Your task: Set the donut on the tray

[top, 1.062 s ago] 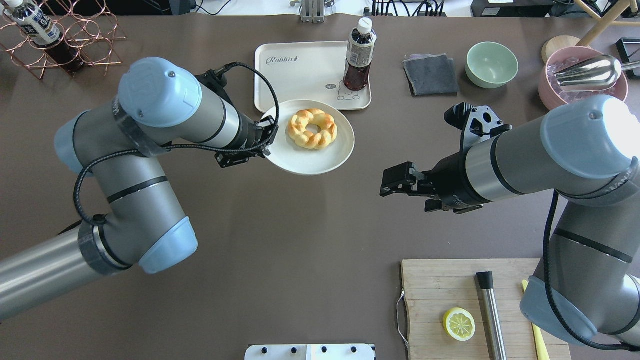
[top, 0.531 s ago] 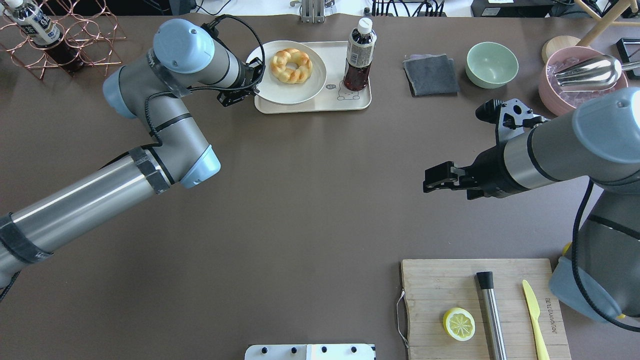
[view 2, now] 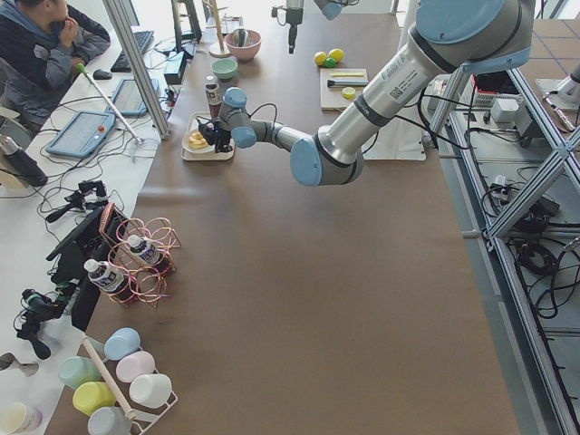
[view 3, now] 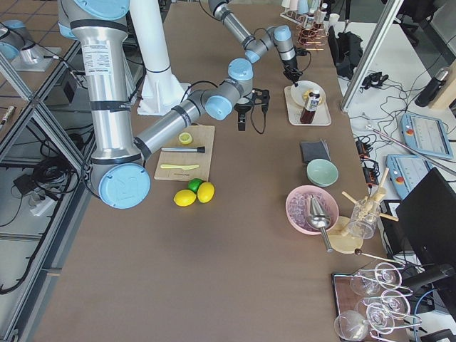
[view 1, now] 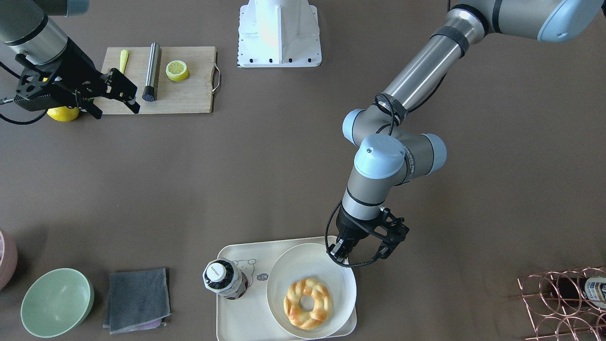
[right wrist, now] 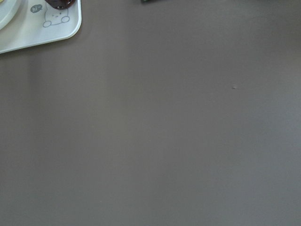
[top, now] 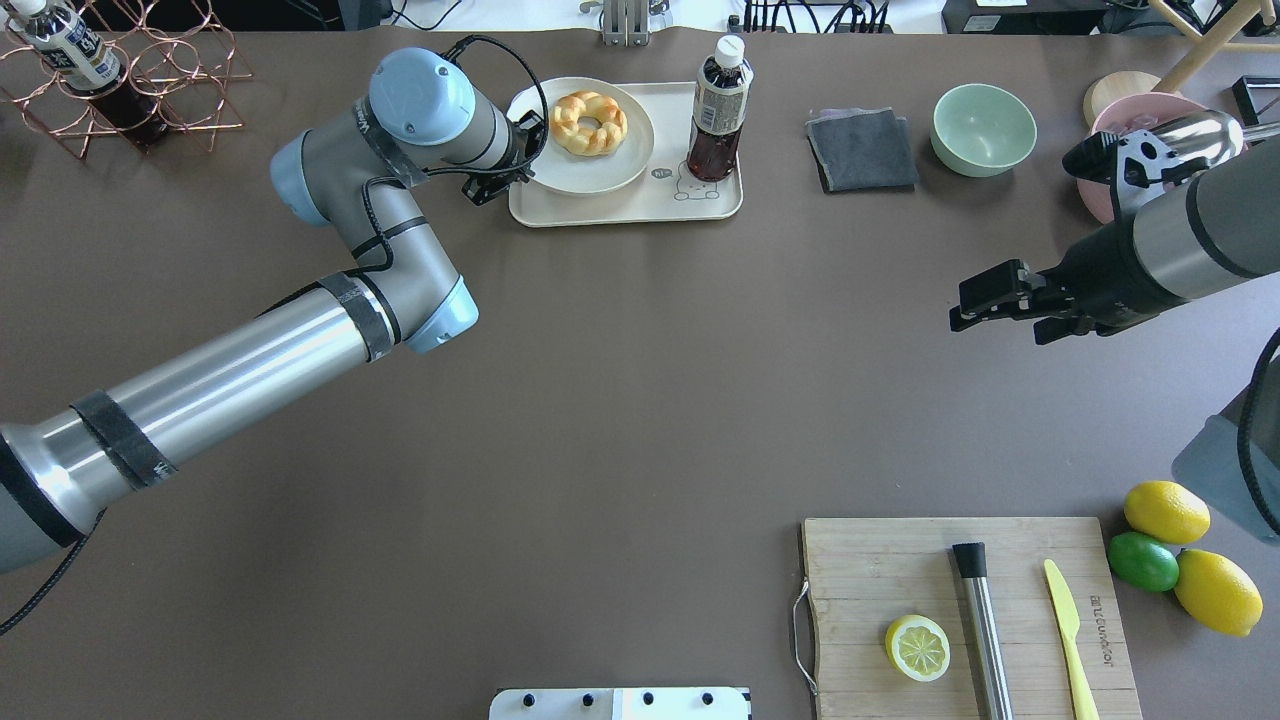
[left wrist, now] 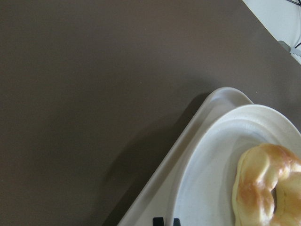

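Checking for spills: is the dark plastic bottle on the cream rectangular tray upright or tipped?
Upright: the bottle stands on the tray, white cap up.

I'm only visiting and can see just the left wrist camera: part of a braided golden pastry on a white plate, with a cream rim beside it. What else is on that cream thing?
Observer: A dark-drink plastic bottle with a white cap stands upright on the cream rectangular tray, beside the round white plate.
Visitor: Is the pastry whole?
Observer: Yes, the braided golden donut is a full ring with a small centre hole.
Visitor: Where's the other arm?
Observer: The right end effector hangs open over the brown table, far from the tray.
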`<act>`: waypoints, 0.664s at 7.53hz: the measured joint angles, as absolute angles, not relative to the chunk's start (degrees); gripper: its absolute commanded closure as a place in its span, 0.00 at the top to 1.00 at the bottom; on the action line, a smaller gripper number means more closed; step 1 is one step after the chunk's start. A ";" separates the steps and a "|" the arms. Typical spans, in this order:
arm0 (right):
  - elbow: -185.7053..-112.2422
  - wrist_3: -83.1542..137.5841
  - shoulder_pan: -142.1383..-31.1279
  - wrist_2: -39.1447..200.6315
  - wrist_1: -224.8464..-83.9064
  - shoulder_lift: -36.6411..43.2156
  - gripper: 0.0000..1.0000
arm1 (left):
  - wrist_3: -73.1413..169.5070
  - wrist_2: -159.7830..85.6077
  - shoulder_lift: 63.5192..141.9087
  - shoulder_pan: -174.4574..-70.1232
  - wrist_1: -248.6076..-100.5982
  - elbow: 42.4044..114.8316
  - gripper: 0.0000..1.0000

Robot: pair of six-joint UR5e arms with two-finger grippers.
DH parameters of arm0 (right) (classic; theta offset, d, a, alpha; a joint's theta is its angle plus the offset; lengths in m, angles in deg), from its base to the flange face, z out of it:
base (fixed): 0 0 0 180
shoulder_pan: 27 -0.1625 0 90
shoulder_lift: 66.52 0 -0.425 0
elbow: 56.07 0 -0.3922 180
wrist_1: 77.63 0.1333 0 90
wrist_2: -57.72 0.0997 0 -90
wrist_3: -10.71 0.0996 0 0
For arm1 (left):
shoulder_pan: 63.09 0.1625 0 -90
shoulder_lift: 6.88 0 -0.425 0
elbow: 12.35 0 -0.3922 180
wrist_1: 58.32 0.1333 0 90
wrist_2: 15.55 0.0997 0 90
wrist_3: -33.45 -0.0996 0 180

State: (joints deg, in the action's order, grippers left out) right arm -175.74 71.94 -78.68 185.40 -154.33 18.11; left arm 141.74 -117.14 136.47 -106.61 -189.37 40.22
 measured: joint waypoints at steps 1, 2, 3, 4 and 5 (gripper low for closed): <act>-174.81 70.66 -80.63 186.80 -154.38 18.52 1.00 | 142.43 -117.10 136.97 -106.46 -189.86 39.33 0.00; -173.93 68.86 -81.99 187.95 -154.31 18.91 1.00 | 142.91 -117.08 137.15 -106.39 -190.05 39.03 0.51; -173.49 67.30 -82.85 188.57 -154.19 19.38 1.00 | 143.07 -117.17 137.22 -106.37 -190.12 38.96 0.84; -173.46 66.50 -83.30 188.78 -154.08 19.73 1.00 | 142.35 -117.36 137.21 -106.34 -190.13 39.26 0.84; -173.53 66.12 -83.73 188.87 -154.01 19.92 1.00 | 139.17 -117.62 136.83 -106.34 -189.93 40.42 0.82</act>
State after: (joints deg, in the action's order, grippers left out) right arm -173.53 66.12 -83.73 188.87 -154.01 19.92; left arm 139.17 -117.62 136.83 -106.34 -189.93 40.42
